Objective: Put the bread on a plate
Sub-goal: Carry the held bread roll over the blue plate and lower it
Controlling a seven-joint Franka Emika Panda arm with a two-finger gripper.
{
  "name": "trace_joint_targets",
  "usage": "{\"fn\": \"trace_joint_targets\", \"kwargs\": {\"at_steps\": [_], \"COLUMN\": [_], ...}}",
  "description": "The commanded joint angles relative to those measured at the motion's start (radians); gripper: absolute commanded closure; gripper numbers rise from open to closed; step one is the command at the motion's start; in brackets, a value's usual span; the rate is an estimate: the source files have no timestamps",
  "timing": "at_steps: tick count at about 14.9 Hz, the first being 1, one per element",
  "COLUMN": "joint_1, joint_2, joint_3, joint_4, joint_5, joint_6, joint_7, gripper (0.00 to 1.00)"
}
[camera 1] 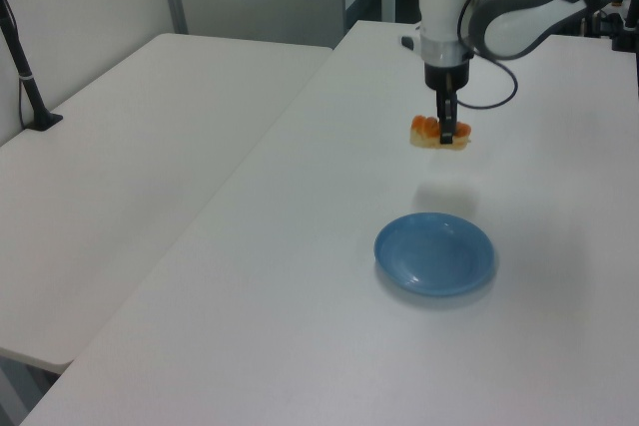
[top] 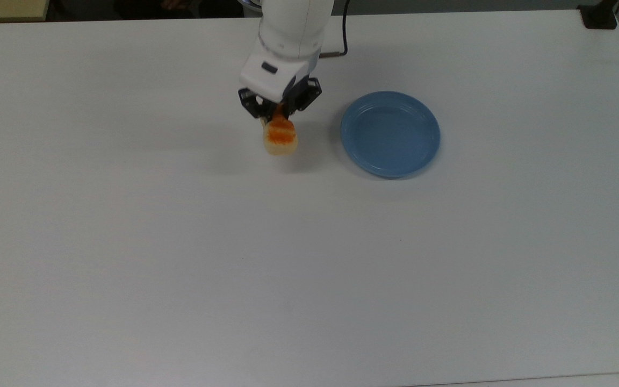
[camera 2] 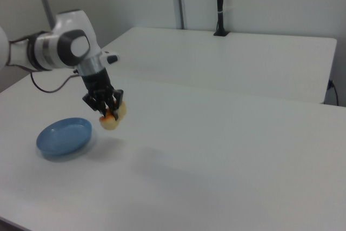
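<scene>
Bread [top: 280, 138] hangs in the claw [top: 279, 110], lifted clear of the white desk [top: 309, 258]; in the left view its shadow lies on the desk below it, apart from the loaf [camera 1: 439, 133]; the 2 black fingers are closed on the loaf's middle, one on each long side, and its orange-brown top faces up; in the left view the loaf sits about level, its cream sides showing at both ends beyond the claw [camera 1: 447, 133]; in the right view it tilts, one end lower than the other [camera 2: 112, 117], with the claw [camera 2: 106, 110] pinching it from above; the white arm reaches down to it from the top view's upper edge; the light-blue plate [top: 390, 133] lies flat on the desk with nothing on it, near the bread and to the top view's right of it; in the left view the plate [camera 1: 434, 253] is nearer the camera than the loaf; in the right view the plate [camera 2: 65, 136] sits to the right view's left of the loaf, just beside it and lower in the picture
</scene>
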Motion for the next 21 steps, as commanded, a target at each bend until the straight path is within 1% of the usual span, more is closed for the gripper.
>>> {"fn": "trace_joint_targets", "kwargs": {"at_steps": [1,3,4,6,7,9,10,13,16,18,21], "joint_1": [-0.005,-0.009,-0.008,-0.002,0.006,0.004,0.004,0.004,0.011,0.030,0.075], "joint_2": [-0.106,-0.123,-0.135,-0.173,-0.193,-0.204,-0.204,-0.195,-0.154,-0.131,-0.063], "joint_3": [0.014,0.014,0.014,0.017,0.025,0.091,0.115,0.174,0.203,0.206,0.206], "joint_4": [0.065,0.152,0.172,0.185,0.182,0.174,0.164,0.107,0.087,0.070,0.044], "joint_5": [0.055,0.092,0.110,0.144,0.147,0.147,0.149,0.149,0.149,0.149,0.146], "joint_6": [-0.133,-0.216,-0.245,-0.266,-0.279,-0.340,-0.354,-0.344,-0.313,-0.260,-0.166], "joint_7": [0.086,0.091,0.110,0.184,0.204,0.229,0.233,0.293,0.311,0.331,0.373], "gripper": [0.73,0.73,0.73,0.73,0.73,0.73,0.73,0.73,0.73,0.73,0.73]}}
